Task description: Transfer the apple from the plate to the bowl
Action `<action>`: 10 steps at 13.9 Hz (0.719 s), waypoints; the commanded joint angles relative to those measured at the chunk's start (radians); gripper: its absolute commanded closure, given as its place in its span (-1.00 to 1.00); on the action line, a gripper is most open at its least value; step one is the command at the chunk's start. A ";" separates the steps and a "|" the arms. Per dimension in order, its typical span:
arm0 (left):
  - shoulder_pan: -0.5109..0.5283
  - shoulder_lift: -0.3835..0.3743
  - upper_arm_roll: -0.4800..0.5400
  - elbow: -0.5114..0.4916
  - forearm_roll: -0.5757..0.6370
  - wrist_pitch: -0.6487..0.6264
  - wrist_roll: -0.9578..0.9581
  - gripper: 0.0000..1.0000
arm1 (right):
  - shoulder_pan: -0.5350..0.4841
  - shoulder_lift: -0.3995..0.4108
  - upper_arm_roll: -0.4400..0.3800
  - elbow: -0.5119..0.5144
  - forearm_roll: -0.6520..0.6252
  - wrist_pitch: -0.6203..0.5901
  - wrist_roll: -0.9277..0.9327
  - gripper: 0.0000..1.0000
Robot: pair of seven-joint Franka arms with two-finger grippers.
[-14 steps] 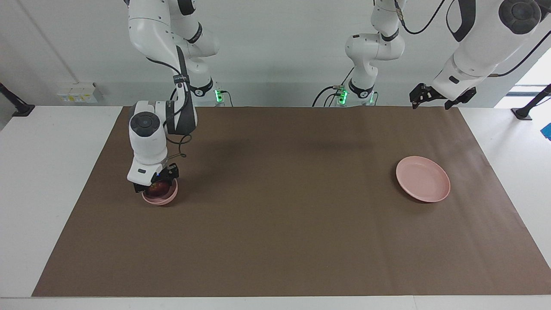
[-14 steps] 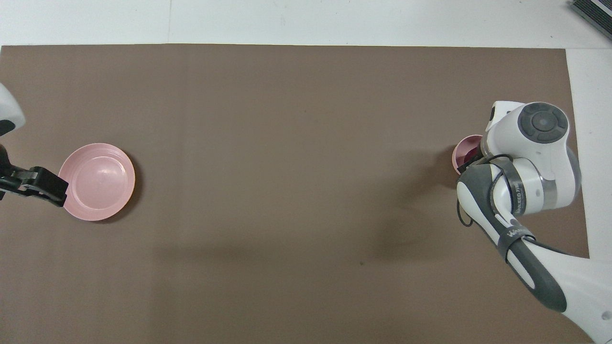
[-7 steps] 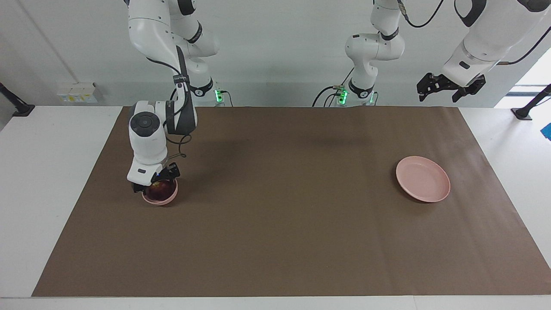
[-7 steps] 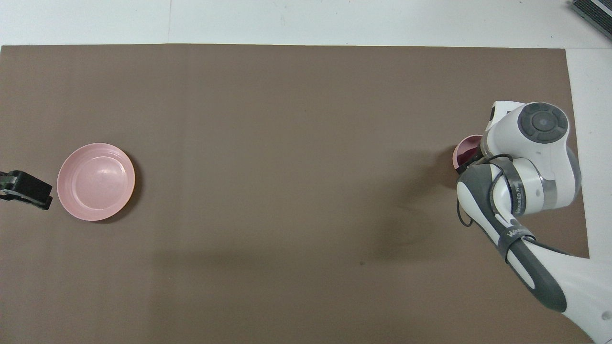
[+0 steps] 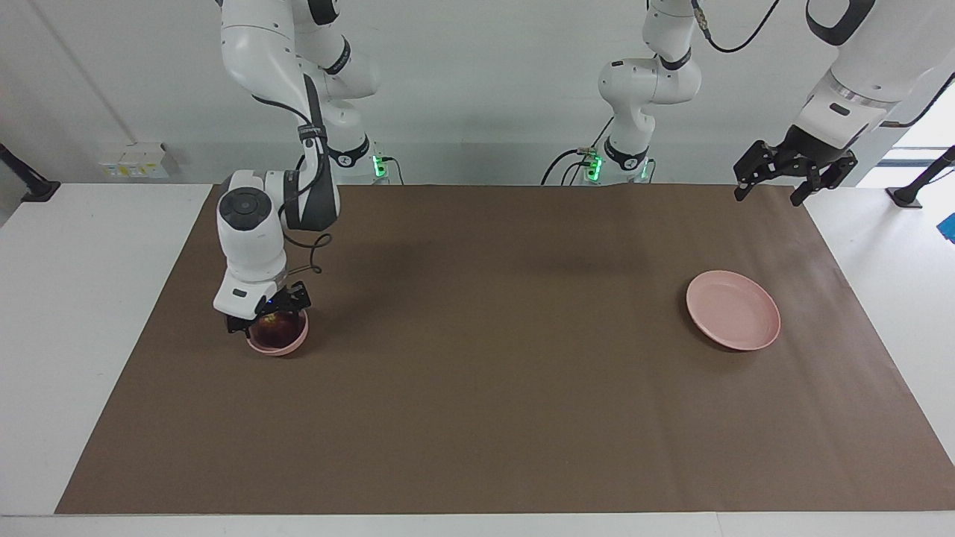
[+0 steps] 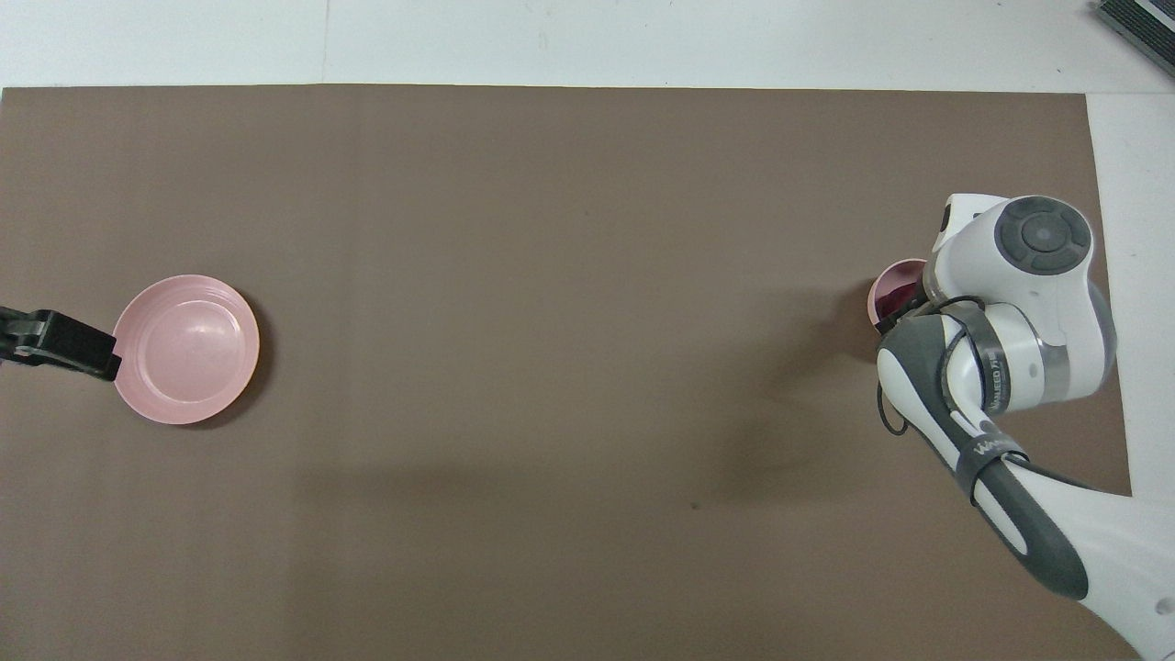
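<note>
1. Although the right arm hid most of it from overhead, the apple [image 5: 274, 325] lay inside the bowl [image 5: 292, 344], which stood on the brown mat [image 5: 477, 418] toward the right arm's end of the table; only a dark-red sliver showed in the overhead view.
2. The right gripper [image 5: 267, 313] hung directly over the bowl, its fingers spread apart at the rim and pinching nothing; the apple appeared to rest on the bowl's floor, free of the claw.
3. The plate [image 5: 735, 322] sat bare toward the left arm's end of the table, well apart from the bowl.
4. The left gripper [image 5: 783, 170] was raised in the air over the mat's edge near the plate, waiting, fingers spread and empty.
5. Judgement: the transfer looked done; only the right arm's retreat was left.
6. Risk: with the fingers so close to the rim, a sideways or slanted lift could catch the light bowl, tip it and roll the apple out.
7. Risk: a fingertip brushing the apple on the way up could nudge it over the rim. A straight vertical retreat seemed safest.
</note>
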 commanded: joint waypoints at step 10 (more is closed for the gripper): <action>0.001 -0.014 0.004 -0.022 -0.002 -0.011 -0.022 -1.00 | -0.010 -0.293 0.001 0.153 0.247 -0.450 0.393 -1.00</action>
